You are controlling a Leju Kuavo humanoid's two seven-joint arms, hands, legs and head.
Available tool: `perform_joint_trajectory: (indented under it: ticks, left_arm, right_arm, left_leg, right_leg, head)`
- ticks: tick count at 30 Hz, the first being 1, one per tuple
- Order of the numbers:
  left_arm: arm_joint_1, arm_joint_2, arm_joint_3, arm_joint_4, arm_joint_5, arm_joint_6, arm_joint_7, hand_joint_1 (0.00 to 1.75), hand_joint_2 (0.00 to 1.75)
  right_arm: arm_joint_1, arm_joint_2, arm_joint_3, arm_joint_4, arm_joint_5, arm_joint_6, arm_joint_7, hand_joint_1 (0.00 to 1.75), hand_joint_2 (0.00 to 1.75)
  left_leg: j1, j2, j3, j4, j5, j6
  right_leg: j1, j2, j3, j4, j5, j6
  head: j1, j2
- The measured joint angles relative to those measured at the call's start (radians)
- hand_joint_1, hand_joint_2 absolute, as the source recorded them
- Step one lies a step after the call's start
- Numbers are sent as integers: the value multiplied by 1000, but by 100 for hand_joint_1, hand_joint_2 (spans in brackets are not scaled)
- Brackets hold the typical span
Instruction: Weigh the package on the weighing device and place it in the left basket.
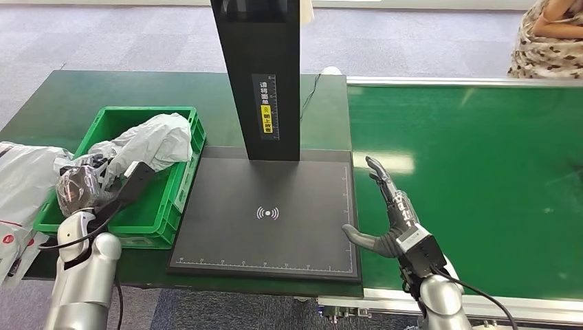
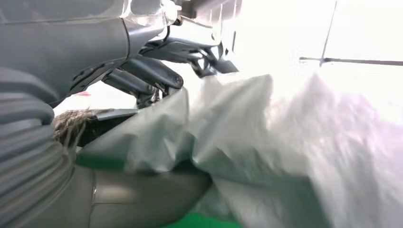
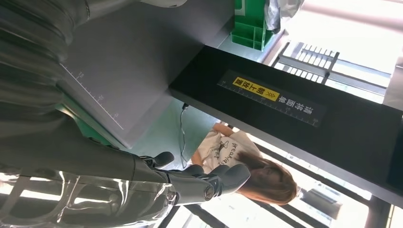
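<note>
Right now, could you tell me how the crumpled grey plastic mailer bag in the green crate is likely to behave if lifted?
The crumpled grey plastic mailer bag looks floppy: it is creased and slumps over the green plastic crate rim. Its glossy film is probably slippery. It seems light for its size, though contents are hidden.

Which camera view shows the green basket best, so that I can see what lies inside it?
The head view: it shows the whole green basket with the grey package inside. The right wrist view catches one distant corner. The left wrist view shows a green strip under the package, perhaps the basket.
</note>
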Motion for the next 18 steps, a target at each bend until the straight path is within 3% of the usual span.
perform_joint_trajectory:
  ticks: [5, 8, 13, 15, 18]
  left_arm:
    - [-6, 0, -1, 33, 49, 6, -42, 0, 175]
    - [-4, -3, -3, 37, 113, 72, -104, 0, 175]
    - [35, -41, -6, -81, 410, 265, -470, 0, 175]
    - [67, -61, -17, -161, 543, 256, -558, 0, 175]
    - [129, -85, -63, -271, 774, 124, -613, 0, 175]
  right_arm:
    - [7, 2, -7, -10, 1, 2, 1, 0, 175]
    - [11, 4, -11, -15, 1, 4, 3, 0, 175]
    - [19, 6, -14, -23, -12, 5, 2, 0, 175]
    - [18, 6, -14, -23, -27, 2, 0, 0, 175]
    - [18, 6, -15, -23, -42, -5, -2, 0, 175]
  left_leg:
    - [0, 0, 0, 0, 0, 0]
    - [0, 0, 0, 0, 0, 0]
    - [0, 0, 0, 0, 0, 0]
    - [0, 0, 0, 0, -1, 0]
    - [0, 0, 0, 0, -1, 0]
  right_leg:
    - [0, 0, 0, 0, 0, 0]
    - [0, 0, 0, 0, 0, 0]
    - [0, 0, 0, 0, 0, 0]
    - [0, 0, 0, -1, 0, 0]
    - [0, 1, 0, -1, 0, 0]
  head:
    - [0, 0]
    - [0, 0]
    - [0, 0]
    - [0, 0]
    - [0, 0]
